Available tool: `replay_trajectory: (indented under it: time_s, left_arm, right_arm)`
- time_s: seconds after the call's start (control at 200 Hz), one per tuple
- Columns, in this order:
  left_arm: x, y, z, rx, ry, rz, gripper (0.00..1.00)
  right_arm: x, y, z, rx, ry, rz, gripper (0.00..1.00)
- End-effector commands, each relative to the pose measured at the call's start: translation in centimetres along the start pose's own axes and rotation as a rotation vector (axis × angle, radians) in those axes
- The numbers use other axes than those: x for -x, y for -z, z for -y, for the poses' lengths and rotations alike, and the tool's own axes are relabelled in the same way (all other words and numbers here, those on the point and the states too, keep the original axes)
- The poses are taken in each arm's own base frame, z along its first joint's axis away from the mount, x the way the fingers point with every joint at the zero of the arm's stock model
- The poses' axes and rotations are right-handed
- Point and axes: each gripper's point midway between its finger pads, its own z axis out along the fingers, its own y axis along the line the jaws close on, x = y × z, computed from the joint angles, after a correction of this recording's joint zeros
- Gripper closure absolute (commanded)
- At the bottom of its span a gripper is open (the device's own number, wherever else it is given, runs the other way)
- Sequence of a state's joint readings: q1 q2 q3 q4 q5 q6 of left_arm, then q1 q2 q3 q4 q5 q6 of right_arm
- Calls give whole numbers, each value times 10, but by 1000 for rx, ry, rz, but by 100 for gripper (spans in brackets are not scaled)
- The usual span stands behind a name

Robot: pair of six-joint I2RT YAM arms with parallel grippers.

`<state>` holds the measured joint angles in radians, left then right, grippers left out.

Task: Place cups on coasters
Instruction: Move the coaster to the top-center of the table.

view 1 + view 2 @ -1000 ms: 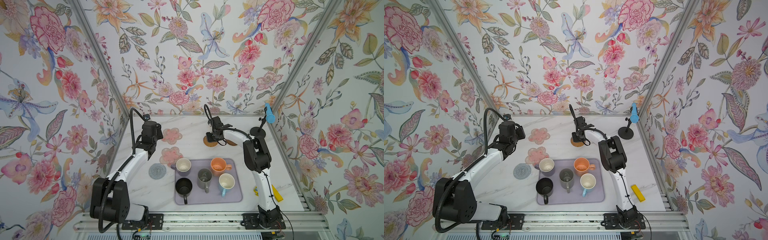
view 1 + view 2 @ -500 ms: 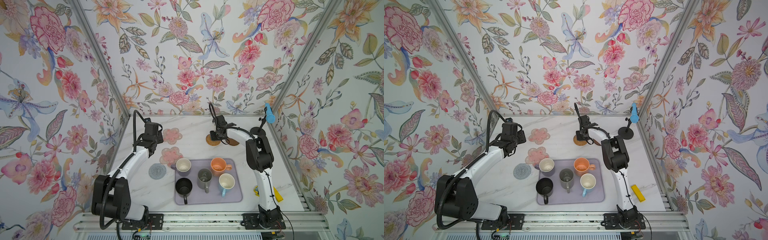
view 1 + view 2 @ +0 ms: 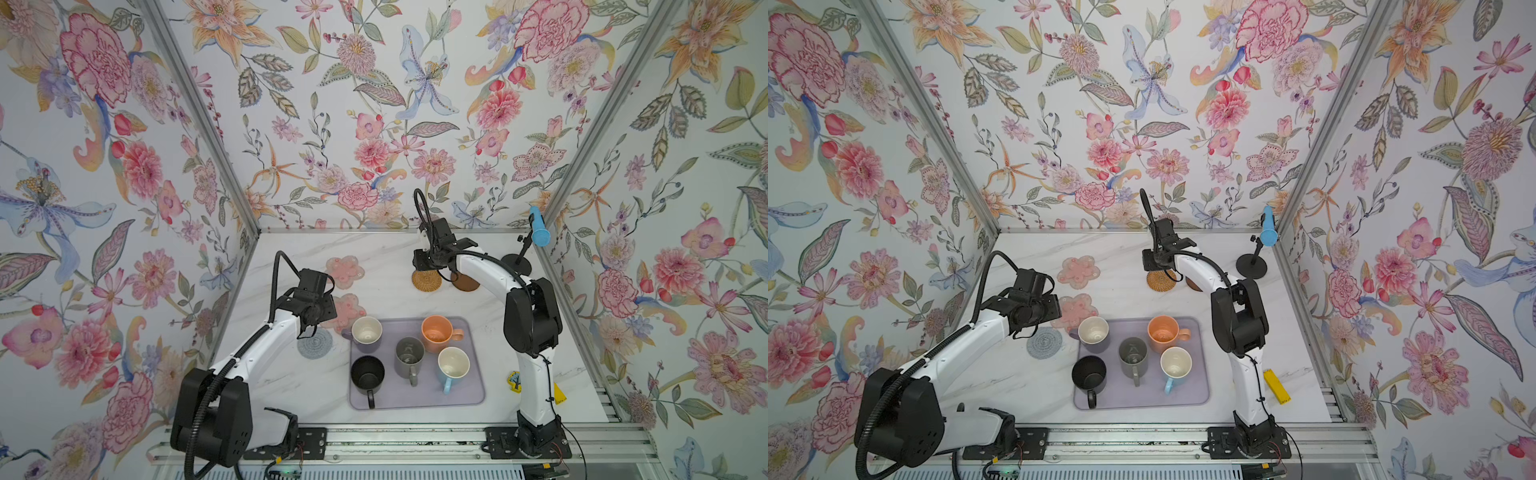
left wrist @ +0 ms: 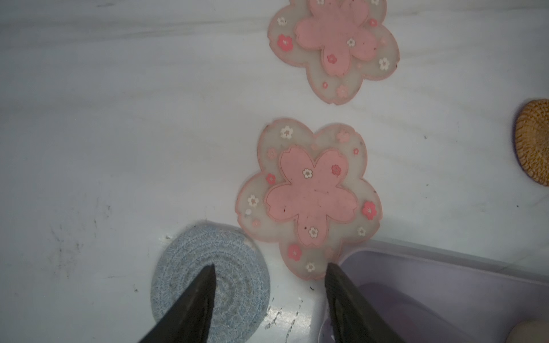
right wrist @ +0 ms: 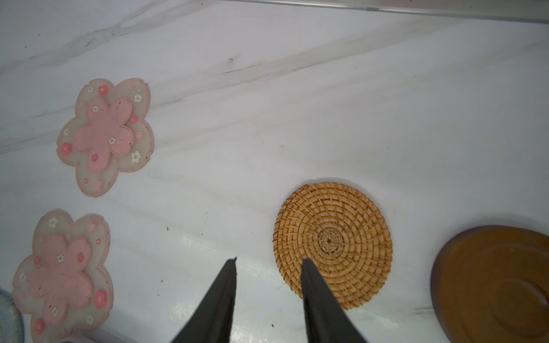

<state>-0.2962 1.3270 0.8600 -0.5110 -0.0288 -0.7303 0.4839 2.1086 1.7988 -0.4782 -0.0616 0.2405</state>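
Several cups stand on the lavender mat [image 3: 473,395]: a lavender mug [image 3: 365,334], a peach mug [image 3: 436,332], a grey mug [image 3: 409,357], a black mug [image 3: 367,374] and a light blue mug [image 3: 452,365]. The coasters lie bare: two pink flowers [image 3: 345,270] [image 3: 347,309], a knitted grey-blue round [image 3: 316,345], a rattan round [image 3: 427,280] and a brown disc [image 3: 465,284]. My left gripper [image 4: 271,265] is open and empty, above the gap between the knitted coaster [image 4: 208,276] and the mat's corner. My right gripper [image 5: 270,260] is open and empty at the rattan coaster's [image 5: 332,237] edge.
A black round stand [image 3: 515,264] with a blue-tipped rod sits at the far right corner. A yellow block [image 3: 557,397] lies by the right arm's base. Floral walls enclose the marble table [image 3: 291,382] on three sides.
My left arm has drawn back from the far pink coaster toward the mat's far-left corner. The right gripper's jaws have spread apart beside the rattan coaster.
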Motion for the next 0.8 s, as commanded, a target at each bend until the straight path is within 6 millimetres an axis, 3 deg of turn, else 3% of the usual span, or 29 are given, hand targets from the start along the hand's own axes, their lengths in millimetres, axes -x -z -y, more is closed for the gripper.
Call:
replay_trajectory:
  time_s: [0.0, 0.125, 0.265, 0.455, 0.636, 0.791]
  left_arm:
    - [-9, 4, -2, -17, 67, -7, 37]
    - [13, -3, 4, -20, 102, 67, 40]
    - [66, -18, 21, -24, 130, 172, 45]
    - [124, -78, 37, -66, 199, 157, 49]
    - [166, -111, 43, 2, 208, 219, 54]
    - [192, -133, 32, 50, 237, 281, 59]
  right_arm:
    - [1, 11, -18, 58, 26, 13, 59]
    - [1, 13, -45, 114, 88, 21, 58]
    - [1, 10, -64, 156, 81, 20, 59]
    - [-4, 5, -71, 180, 39, 14, 59]
    - [-8, 1, -71, 182, 5, 23, 59]
    - [-12, -6, -71, 188, -4, 8, 59]
